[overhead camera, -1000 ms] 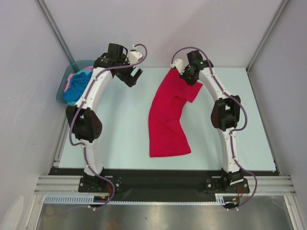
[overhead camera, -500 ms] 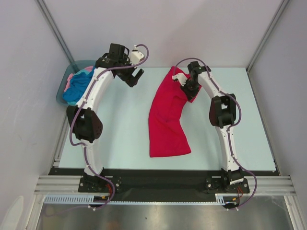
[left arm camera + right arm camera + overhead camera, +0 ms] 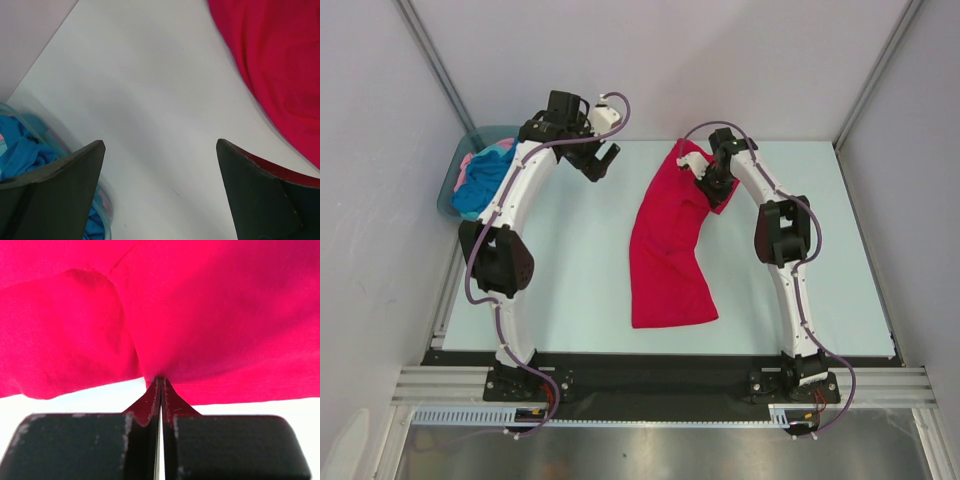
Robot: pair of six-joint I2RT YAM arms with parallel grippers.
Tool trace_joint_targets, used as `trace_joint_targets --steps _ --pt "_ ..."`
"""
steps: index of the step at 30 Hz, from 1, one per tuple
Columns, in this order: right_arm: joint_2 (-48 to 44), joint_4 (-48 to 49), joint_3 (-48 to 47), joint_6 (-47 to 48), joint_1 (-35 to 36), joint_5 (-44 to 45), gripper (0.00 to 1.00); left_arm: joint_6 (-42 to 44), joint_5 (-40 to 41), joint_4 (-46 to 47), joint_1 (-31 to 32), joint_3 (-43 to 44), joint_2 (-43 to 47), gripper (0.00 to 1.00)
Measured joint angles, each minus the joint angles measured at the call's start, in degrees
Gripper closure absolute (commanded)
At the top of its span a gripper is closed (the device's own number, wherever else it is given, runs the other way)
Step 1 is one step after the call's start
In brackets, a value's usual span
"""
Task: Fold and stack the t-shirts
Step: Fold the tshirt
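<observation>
Right tool (image 3: 160,383) clamped on a pinch of the red t-shirt (image 3: 665,255) at its far right edge; shirt lies mid-tabletop (image 3: 570,270). Left tool (image 3: 160,150) apart, empty. Cloth judged soft, light, limp: grip hems or shoulders.

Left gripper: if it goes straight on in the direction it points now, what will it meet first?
The open left gripper would probably meet bare table first, the crimson-red t-shirt lying to one side; depth is unclear.

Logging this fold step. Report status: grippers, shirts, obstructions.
Right gripper shut on red t-shirt near its far end. Left gripper open, empty, above table. Turquoise t-shirt and pink t-shirt in tub. No obstruction seen.
</observation>
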State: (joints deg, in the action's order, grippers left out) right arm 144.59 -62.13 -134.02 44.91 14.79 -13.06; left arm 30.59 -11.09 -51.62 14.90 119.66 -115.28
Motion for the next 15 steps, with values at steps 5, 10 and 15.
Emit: trace_joint_targets --steps 5,10,15 --pt "0.0 1.0 0.0 0.1 0.6 0.5 1.00 -0.1 0.0 0.0 0.2 0.0 0.0 0.00" --pt "0.0 2.4 0.0 0.1 1.7 1.9 1.00 -0.1 0.0 0.0 0.6 0.0 0.0 0.00" --pt "0.0 5.6 0.0 0.6 3.0 3.8 1.00 -0.1 0.0 0.1 0.9 0.2 -0.2 0.00"
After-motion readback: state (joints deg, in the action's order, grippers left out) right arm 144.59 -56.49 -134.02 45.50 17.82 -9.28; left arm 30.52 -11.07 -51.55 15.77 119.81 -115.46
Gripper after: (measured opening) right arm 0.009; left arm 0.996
